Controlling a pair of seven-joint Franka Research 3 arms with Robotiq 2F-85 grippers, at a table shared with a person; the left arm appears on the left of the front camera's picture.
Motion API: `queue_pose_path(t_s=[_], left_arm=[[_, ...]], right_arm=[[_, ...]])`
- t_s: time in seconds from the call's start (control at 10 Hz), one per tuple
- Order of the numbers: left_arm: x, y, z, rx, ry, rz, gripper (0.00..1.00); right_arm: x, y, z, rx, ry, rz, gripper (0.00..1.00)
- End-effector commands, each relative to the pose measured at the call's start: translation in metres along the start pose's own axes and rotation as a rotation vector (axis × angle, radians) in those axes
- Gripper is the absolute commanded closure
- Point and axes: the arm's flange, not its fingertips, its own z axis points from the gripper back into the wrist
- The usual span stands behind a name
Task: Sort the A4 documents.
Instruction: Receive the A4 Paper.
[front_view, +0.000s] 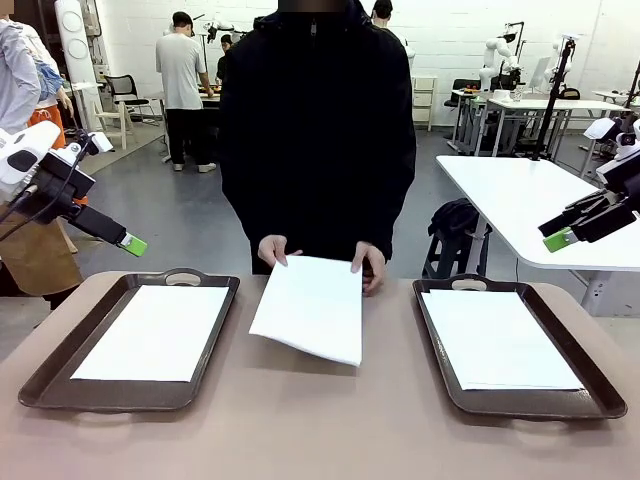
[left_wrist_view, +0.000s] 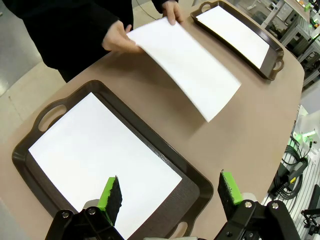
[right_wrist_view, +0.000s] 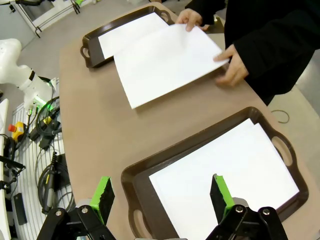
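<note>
Tan table (front_view: 320, 430), and on it two brown trays: the left tray (front_view: 60, 372) and the right tray (front_view: 585, 385) each hold white A4 sheets (front_view: 152, 332). Between them, the person's hands (front_view: 277, 250) hold a stack of A4 documents (front_view: 310, 308) at its far edge; its near edge looks slightly lifted, hard to say. Left gripper (left_wrist_view: 170, 192) hangs over its tray, fingers spread wide, nothing held. Right gripper (right_wrist_view: 161, 194) likewise.
</note>
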Motion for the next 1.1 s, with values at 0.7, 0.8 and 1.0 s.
queue_pose_path(t_s=[0.7, 0.8, 1.0], left_arm=[[-0.0004, 0.0004, 0.0005, -0.002, -0.004, 0.000, 0.00], [-0.0004, 0.0004, 0.0005, -0.002, -0.004, 0.000, 0.00], [-0.0004, 0.0004, 0.0005, -0.002, -0.004, 0.000, 0.00]], right_arm=[[0.0008, 0.0002, -0.0010, 0.005, -0.008, -0.001, 0.00], [0.0008, 0.0002, -0.0010, 0.005, -0.008, -0.001, 0.00], [0.0008, 0.0002, -0.0010, 0.005, -0.008, -0.001, 0.00]])
